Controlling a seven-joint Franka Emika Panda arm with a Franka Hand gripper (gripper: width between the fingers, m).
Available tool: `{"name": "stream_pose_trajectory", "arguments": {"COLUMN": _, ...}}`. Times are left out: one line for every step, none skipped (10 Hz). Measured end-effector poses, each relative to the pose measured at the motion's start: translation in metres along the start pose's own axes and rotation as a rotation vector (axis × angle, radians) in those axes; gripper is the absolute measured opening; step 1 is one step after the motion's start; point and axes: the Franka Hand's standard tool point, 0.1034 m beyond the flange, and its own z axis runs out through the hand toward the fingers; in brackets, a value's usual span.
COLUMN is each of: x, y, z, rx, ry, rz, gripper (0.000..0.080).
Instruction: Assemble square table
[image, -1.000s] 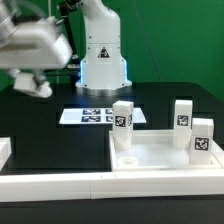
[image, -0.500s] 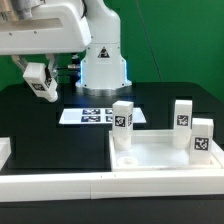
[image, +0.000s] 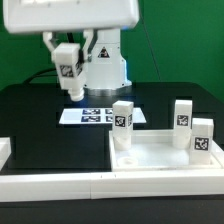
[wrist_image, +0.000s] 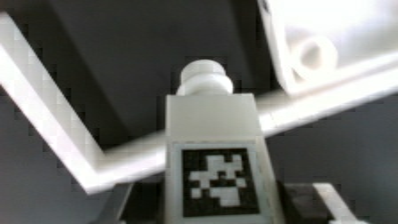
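A white block leg (image: 69, 70) with a black-and-white tag hangs in the air, tilted, in front of the robot base. My gripper (image: 68, 55) is shut on it. In the wrist view the same leg (wrist_image: 217, 135) fills the middle, its rounded peg pointing away, with my fingers (wrist_image: 327, 200) dark at its sides. The white square table top (image: 150, 133) lies at the exterior view's right. On it stand three tagged legs, upright: one at its left corner (image: 122, 122) and two at the right (image: 183, 114) (image: 203, 138). A corner of the top with a round hole (wrist_image: 317, 52) shows in the wrist view.
The marker board (image: 98, 115) lies flat in front of the robot base (image: 103, 68). A long white border bar (image: 80, 186) runs along the front, with a short white piece (image: 4, 150) at the exterior view's left. White bars (wrist_image: 54, 100) also cross the wrist view.
My arm has carried the leg from the exterior view's far left toward the right, and it now hangs above the marker board's left end. The grip has not changed.
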Motion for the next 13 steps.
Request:
{"name": "stream_pose_trajectory", "arguments": {"x": 0.002, "y": 0.006, "z": 0.002, "rx": -0.012, "ry": 0.092, "rz": -0.010, "gripper": 0.0290}}
{"name": "stream_pose_trajectory", "arguments": {"x": -0.006, "y": 0.008, "z": 0.007, "rx": -0.021, "ry": 0.116, "rz": -0.014, "gripper": 0.0290}}
{"name": "stream_pose_trajectory", "arguments": {"x": -0.005, "y": 0.007, "z": 0.007, "rx": -0.020, "ry": 0.112, "rz": -0.014, "gripper": 0.0290}}
{"name": "stream_pose_trajectory", "arguments": {"x": -0.005, "y": 0.008, "z": 0.008, "rx": -0.021, "ry": 0.111, "rz": -0.015, "gripper": 0.0290}}
{"name": "stream_pose_trajectory", "arguments": {"x": -0.006, "y": 0.007, "z": 0.009, "rx": -0.023, "ry": 0.112, "rz": -0.016, "gripper": 0.0290}}
{"name": "stream_pose_trajectory", "arguments": {"x": -0.003, "y": 0.000, "z": 0.011, "rx": -0.028, "ry": 0.169, "rz": -0.014, "gripper": 0.0290}}
{"name": "stream_pose_trajectory", "arguments": {"x": 0.000, "y": -0.013, "z": 0.014, "rx": -0.029, "ry": 0.224, "rz": -0.015, "gripper": 0.0290}}
{"name": "stream_pose_trajectory", "arguments": {"x": 0.003, "y": -0.024, "z": 0.017, "rx": -0.024, "ry": 0.275, "rz": 0.002, "gripper": 0.0290}}
{"name": "stream_pose_trajectory", "arguments": {"x": -0.001, "y": -0.031, "z": 0.020, "rx": -0.013, "ry": 0.272, "rz": 0.031, "gripper": 0.0290}}
{"name": "stream_pose_trajectory", "arguments": {"x": -0.001, "y": -0.029, "z": 0.020, "rx": -0.016, "ry": 0.272, "rz": 0.022, "gripper": 0.0290}}
{"name": "stream_pose_trajectory", "arguments": {"x": -0.001, "y": -0.028, "z": 0.021, "rx": -0.017, "ry": 0.271, "rz": 0.022, "gripper": 0.0290}}
{"name": "stream_pose_trajectory", "arguments": {"x": -0.001, "y": -0.029, "z": 0.021, "rx": -0.017, "ry": 0.271, "rz": 0.022, "gripper": 0.0290}}
{"name": "stream_pose_trajectory", "arguments": {"x": -0.004, "y": -0.030, "z": 0.024, "rx": -0.021, "ry": 0.280, "rz": 0.022, "gripper": 0.0290}}
